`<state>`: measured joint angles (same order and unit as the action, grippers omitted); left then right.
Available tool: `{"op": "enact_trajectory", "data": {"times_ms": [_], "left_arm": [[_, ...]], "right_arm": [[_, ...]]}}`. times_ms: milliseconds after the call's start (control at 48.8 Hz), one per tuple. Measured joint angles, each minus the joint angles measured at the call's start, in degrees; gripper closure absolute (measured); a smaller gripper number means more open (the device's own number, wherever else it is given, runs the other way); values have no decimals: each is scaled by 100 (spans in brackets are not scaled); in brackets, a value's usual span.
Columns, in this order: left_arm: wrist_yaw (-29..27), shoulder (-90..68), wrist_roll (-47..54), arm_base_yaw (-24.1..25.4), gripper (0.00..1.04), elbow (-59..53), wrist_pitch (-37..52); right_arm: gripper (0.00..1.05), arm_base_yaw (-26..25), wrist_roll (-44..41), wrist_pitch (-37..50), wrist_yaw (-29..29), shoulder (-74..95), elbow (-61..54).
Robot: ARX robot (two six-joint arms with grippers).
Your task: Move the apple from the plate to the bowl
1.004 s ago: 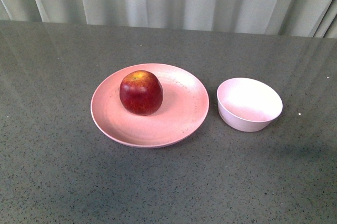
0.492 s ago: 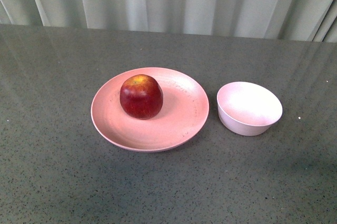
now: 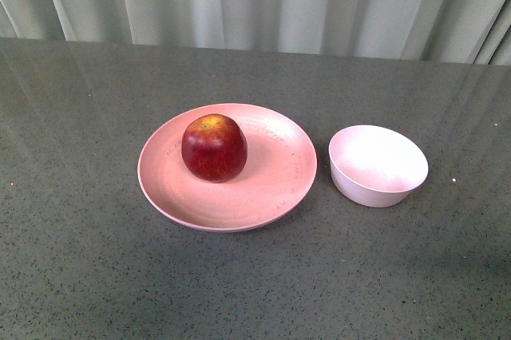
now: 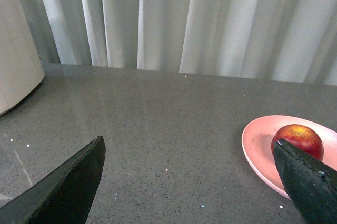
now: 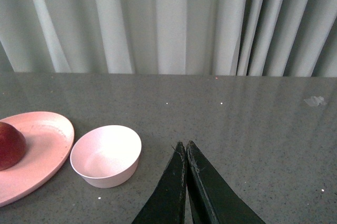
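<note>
Since neither gripper has hold of anything, the apple (image 3: 214, 148) sits on the pink plate (image 3: 164, 190), ahead of my left gripper (image 4: 188, 142) and outside its wide-spread jaws, partly behind one finger (image 4: 305, 182). My right gripper (image 5: 182, 145) is pressed shut and empty, the pale bowl (image 5: 105, 174) just ahead. With the bowl beside the plate, I judge the carry short.

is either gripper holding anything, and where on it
Nothing is held: the left gripper is open, the right gripper shut on nothing; the apple sits on the plate.
</note>
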<state>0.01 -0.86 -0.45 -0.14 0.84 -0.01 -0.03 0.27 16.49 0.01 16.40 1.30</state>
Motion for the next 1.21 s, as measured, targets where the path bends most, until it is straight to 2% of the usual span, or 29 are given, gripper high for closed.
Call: {"op": "enact_trajectory", "data": {"times_ms": [348,410,451,696,1086,1167,1188,1208], "left_arm": [[0,0,0,0,9,0,0],[0,0,0,0,9,0,0],[0,0,0,0,9,0,0],[0,0,0,0,9,0,0],[0,0,0,0,9,0,0],[0,0,0,0,9,0,0],[39,-9,-13,7,9,4,-11],[317,-125,-85,92,9,72,-223]], "right_arm": [[103,0,0,-634,0,-627,0],[103,0,-2,-1390,-11,-1191,2],[103,2,-2,-1589,-2,-1486,2],[102,2,-4,-1639,0,-1600,2],[47,2,-11,-1641,0,-1604,2],[31,2,-11,-1641,0,-1604,2],[30,2,-11,-1641,0,-1604,2],[26,2,-11,-1641,0,-1604,2]]}}
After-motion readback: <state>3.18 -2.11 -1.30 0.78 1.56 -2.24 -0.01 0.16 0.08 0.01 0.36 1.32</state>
